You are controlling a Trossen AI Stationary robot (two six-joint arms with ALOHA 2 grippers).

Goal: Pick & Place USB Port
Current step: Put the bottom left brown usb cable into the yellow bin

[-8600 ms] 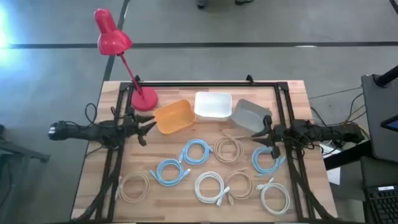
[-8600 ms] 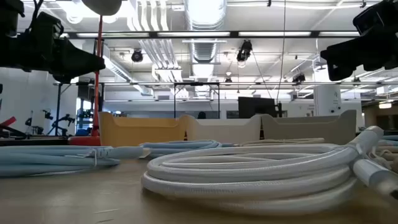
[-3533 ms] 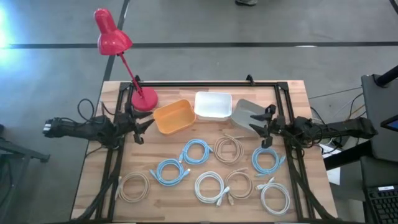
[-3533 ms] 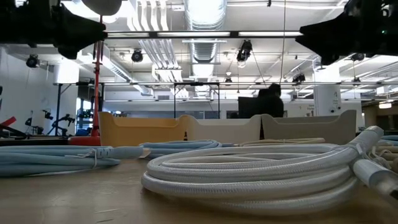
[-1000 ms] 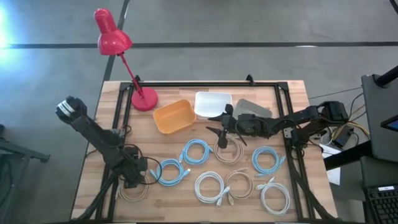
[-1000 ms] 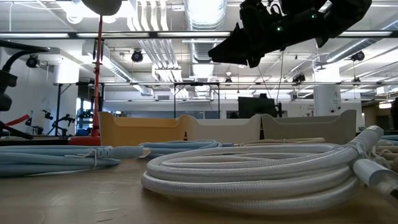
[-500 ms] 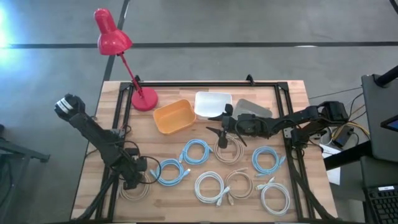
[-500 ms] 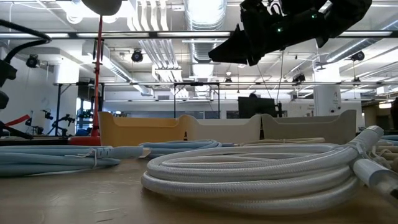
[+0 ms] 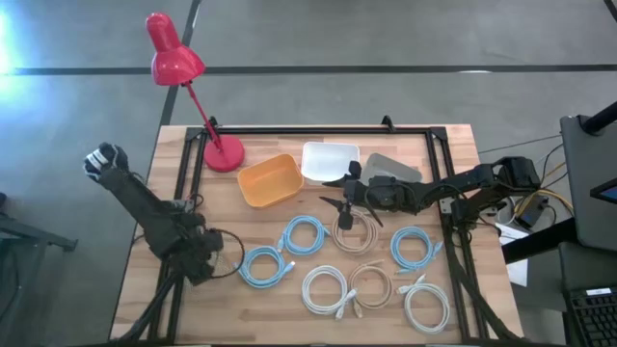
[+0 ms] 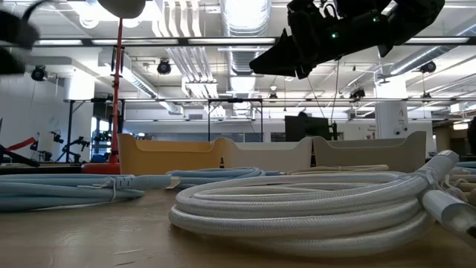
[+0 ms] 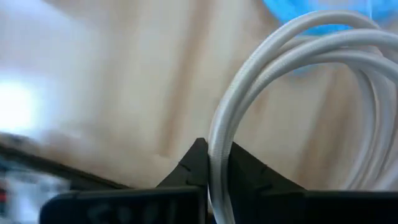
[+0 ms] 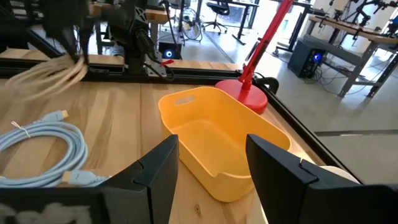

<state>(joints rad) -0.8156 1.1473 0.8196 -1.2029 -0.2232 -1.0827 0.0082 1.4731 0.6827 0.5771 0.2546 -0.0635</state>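
the left gripper [image 11: 211, 186] is clamped on a beige coiled cable [image 11: 249, 106] at the table's [image 9: 318, 145] left-front edge; the strand runs straight out between its fingers, then loops. the right gripper [image 9: 339, 200] hovers spread wide, empty, over the beige cable in front of the bins.

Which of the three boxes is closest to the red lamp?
The orange bin. It sits right beside the red lamp's round base, while the white bin comes next in the row and the grey bin is farthest away.
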